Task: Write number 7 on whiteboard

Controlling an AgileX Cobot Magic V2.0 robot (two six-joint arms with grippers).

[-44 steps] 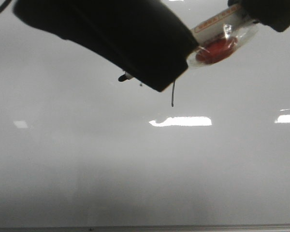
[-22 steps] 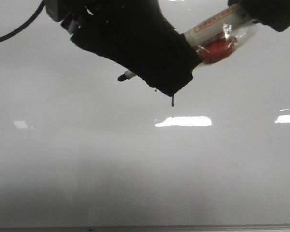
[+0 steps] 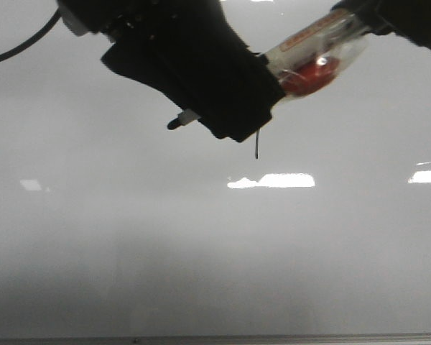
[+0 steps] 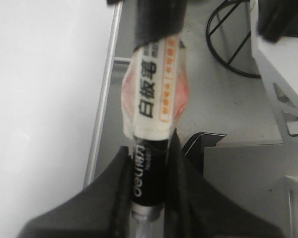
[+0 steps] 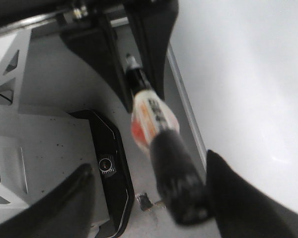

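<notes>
The whiteboard (image 3: 201,251) fills the front view. My left gripper (image 3: 215,100) hangs over its upper middle, shut on a black marker (image 4: 149,168) with a white and red label (image 3: 309,61). The marker's tip (image 3: 174,123) sticks out to the left of the gripper. Of the number 7, only a short thin black downstroke (image 3: 256,147) shows below the gripper; the rest is hidden. My right gripper (image 3: 409,21) is at the top right, its fingers (image 5: 84,193) spread wide around the marker's black back end (image 5: 179,183).
Bright glare patches (image 3: 273,180) lie on the board. A thin metal edge (image 3: 215,338) runs along its bottom. A black cable (image 3: 14,50) hangs at the upper left. Beyond the board's edge the right wrist view shows a black device with a lens (image 5: 107,163) and white frames.
My left gripper with the marker has shifted slightly left over the board. The marker's tip has dropped slightly and its back end has shifted left. The black stroke was briefly more covered.
</notes>
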